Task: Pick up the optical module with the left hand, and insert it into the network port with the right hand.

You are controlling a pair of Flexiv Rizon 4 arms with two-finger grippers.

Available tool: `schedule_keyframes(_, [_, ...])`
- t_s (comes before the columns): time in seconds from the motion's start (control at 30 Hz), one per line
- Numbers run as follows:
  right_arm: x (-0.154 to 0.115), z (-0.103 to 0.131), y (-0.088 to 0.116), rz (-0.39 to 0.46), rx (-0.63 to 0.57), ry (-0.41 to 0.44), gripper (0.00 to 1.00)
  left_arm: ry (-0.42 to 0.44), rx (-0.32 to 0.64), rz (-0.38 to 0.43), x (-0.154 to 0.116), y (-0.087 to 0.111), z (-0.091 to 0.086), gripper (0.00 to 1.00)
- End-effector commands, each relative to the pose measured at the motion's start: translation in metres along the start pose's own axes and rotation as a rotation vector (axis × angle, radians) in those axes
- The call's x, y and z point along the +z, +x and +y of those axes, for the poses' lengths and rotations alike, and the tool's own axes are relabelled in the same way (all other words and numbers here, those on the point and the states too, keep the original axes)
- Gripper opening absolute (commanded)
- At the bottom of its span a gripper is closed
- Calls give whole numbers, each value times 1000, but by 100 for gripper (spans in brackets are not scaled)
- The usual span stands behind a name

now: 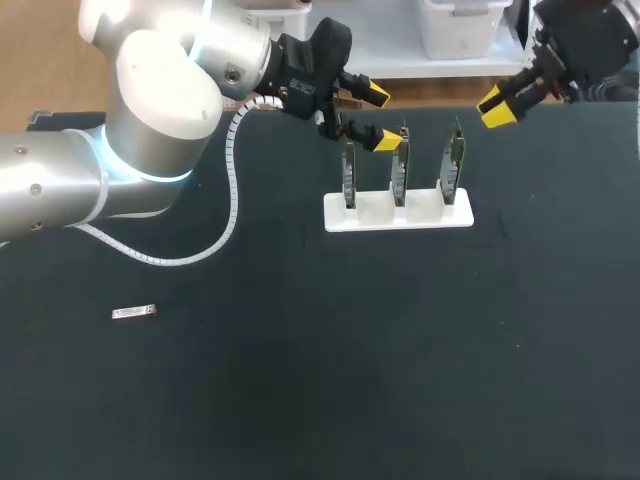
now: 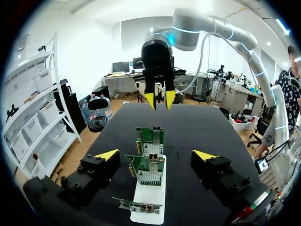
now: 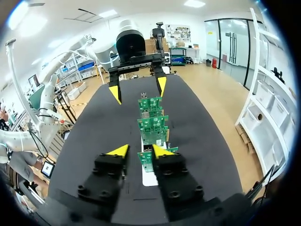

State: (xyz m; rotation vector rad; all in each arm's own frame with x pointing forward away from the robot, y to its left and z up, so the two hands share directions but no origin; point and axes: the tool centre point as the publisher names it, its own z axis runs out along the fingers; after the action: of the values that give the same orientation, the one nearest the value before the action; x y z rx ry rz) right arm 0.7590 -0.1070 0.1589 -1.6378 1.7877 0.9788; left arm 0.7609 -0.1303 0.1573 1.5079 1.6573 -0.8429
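Note:
The optical module (image 1: 134, 313), a small silver bar, lies alone on the black table (image 1: 350, 380) near its left side, far from both grippers. My left gripper (image 1: 381, 118) hangs wide open above the left end of the white stand (image 1: 398, 213), empty. In the left wrist view the left gripper (image 2: 156, 155) straddles the row of three upright green network cards (image 2: 149, 136). My right gripper (image 1: 497, 107) hovers beyond the stand's right end. Its yellow tips stand a narrow gap apart with nothing between them; in its own view the right gripper (image 3: 139, 150) faces the cards (image 3: 153, 125).
The left arm's white coiled cable (image 1: 232, 190) loops down over the table left of the stand. The stand (image 3: 149, 178) sits at the back middle of the table. Both grippers face each other along the card row.

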Motion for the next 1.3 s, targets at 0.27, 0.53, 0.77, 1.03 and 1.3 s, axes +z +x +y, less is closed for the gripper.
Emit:
schedule_keyframes(0.27, [0, 3, 0, 0, 0, 6, 100, 3, -1, 5, 1, -1, 2, 100])
schedule_keyframes(0.53, [0, 3, 0, 0, 0, 6, 100, 3, -1, 5, 1, -1, 2, 100])
schedule_keyframes(0.77, [0, 3, 0, 0, 0, 6, 100, 3, -1, 5, 1, -1, 2, 100])
schedule_keyframes(1.03, [0, 3, 0, 0, 0, 6, 100, -31, 10, 45, 0, -4, 3, 100])
schedule_keyframes(1.3, [0, 3, 0, 0, 0, 6, 100, -76, 30, 40, -12, -12, 5, 100])
